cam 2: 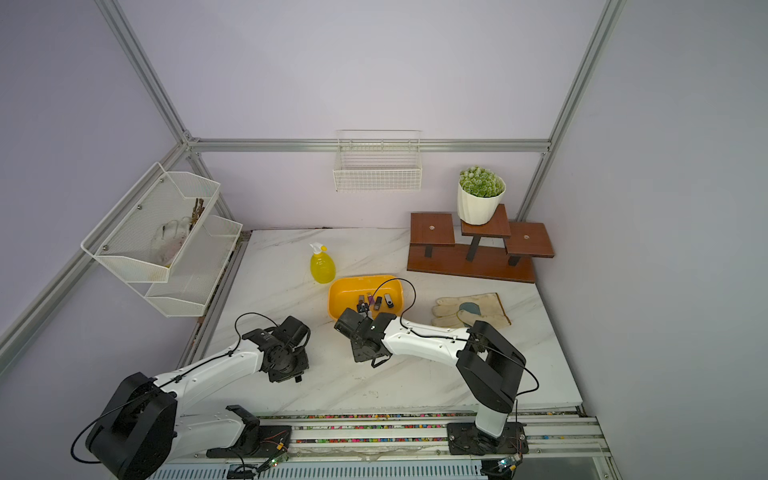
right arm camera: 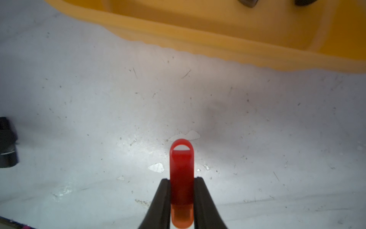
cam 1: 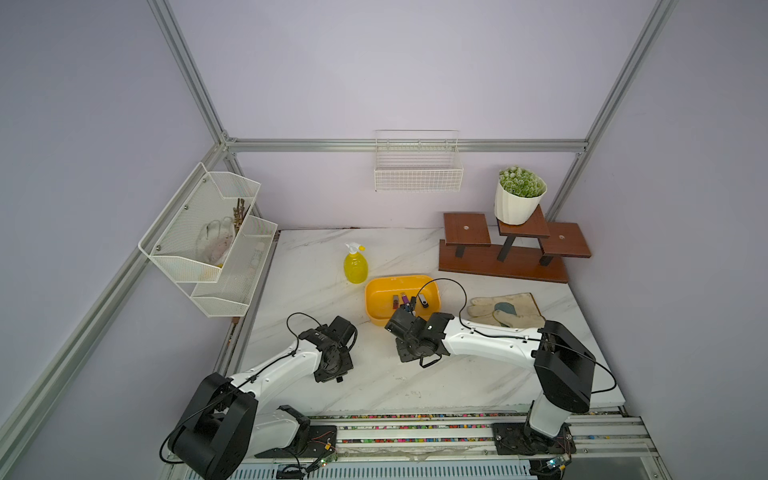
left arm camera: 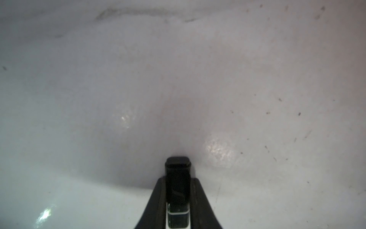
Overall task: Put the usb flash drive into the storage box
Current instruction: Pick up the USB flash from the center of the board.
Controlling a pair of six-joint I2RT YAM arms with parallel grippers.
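Marble desk (cam 1: pixel 374 386), carry step. Right pincer (right arm camera: pixel 181 179) is clamped on the red flash drive (right arm camera: pixel 181 158), low over the desk, just short of the storage box (right arm camera: pixel 217 41) rim. Left pincer (left arm camera: pixel 178 179) is clamped on the black flash drive (left arm camera: pixel 178 168), further from the box. Next, probably: lift over the rim, release inside.

Glossy yellow plastic storage box (cam 1: pixel 386 286) on scuffed marble-look table (cam 1: pixel 374 390).

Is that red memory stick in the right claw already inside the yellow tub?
No, the red memory stick is pinched in the right claw over the white table, with the yellow tub lying beyond it.
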